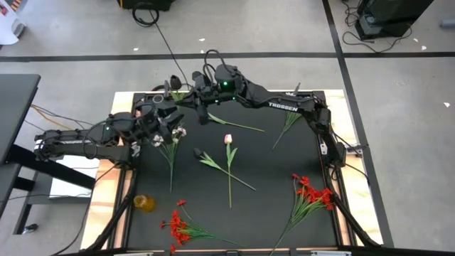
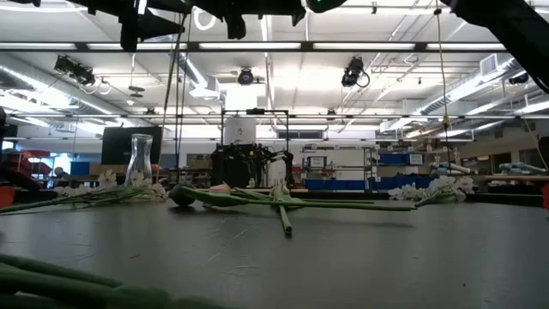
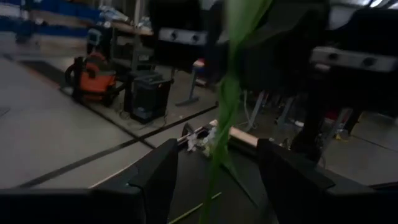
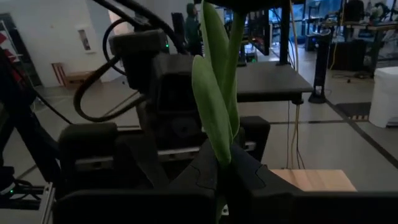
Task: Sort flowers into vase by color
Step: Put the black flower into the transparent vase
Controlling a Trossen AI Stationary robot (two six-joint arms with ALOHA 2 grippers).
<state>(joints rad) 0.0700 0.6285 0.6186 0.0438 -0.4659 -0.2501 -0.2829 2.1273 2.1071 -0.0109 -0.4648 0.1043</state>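
My right gripper (image 1: 197,97) is at the table's far left side, and in the right wrist view this gripper (image 4: 221,171) is shut on a flower stem with long green leaves (image 4: 214,99); its dark bloom shows above the gripper. The left gripper (image 1: 168,119) faces it, and in the left wrist view the gripper (image 3: 217,158) stands open with the same green stem (image 3: 224,106) hanging between its fingers (image 3: 163,171). A clear glass vase (image 2: 139,160) stands at the far left. A pink tulip (image 1: 228,139) and a second tulip (image 1: 213,163) lie mid-table.
White sprays lie by the left gripper (image 1: 170,142) and at the far right (image 1: 288,121). Red sprays lie at the near right (image 1: 313,193) and near left (image 1: 180,226). A small amber object (image 1: 144,203) sits near the left edge. Another green stem (image 1: 234,125) lies under the right arm.
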